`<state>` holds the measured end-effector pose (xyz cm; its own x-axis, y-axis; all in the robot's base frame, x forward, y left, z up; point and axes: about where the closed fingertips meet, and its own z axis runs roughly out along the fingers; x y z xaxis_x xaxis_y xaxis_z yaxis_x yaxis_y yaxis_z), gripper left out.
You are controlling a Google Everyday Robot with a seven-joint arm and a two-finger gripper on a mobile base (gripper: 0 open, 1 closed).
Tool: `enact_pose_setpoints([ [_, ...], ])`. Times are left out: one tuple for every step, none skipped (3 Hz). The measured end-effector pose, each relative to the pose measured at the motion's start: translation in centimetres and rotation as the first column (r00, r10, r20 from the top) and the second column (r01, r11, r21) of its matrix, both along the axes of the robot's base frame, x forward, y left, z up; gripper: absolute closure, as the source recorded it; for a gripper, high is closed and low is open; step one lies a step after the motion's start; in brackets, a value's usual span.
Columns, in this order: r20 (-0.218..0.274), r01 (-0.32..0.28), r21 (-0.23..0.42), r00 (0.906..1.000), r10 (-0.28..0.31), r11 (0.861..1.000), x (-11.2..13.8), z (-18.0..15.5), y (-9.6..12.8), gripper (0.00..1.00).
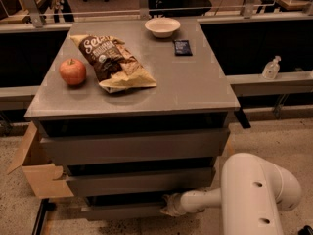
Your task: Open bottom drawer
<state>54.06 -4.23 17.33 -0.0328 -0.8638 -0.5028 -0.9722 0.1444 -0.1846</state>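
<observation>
One risk lies nearest, at six o'clock: the end effector [168,205] sits at the right end of the bottom drawer [122,212], and a pull so far off-centre could slip or skew it. Whether it is apart or clamped I cannot tell. Farther, toward eleven o'clock, a jolt might roll the apple [73,71] on the bench [195,84].

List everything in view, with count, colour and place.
cabinet: one, grey, centre.
apple: one, red, cabinet top, left.
chip bag: one, brown, right of apple.
bowl: one, white, top's far edge.
flat packet: one, dark, right of bowl.
top drawer: one, grey, highest.
middle drawer: one, grey, between.
bottom drawer: one, grey, lowest.
cardboard box: one, brown, floor, left.
pump bottle: one, clear, right ledge.
arm: one, white, lower right.
claw: one, pale, at bottom drawer's right end.
</observation>
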Motion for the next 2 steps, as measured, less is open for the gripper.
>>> enact_pose_setpoints([
  [-0.056, -0.003, 0.033, 0.9984, 0.005, 0.999, -2.35, -0.45, 0.2, 1.0],
  [-0.076, -0.003, 0.047, 0.9971, 0.006, 0.999, -3.18, 0.1, 0.3, 1.0],
])
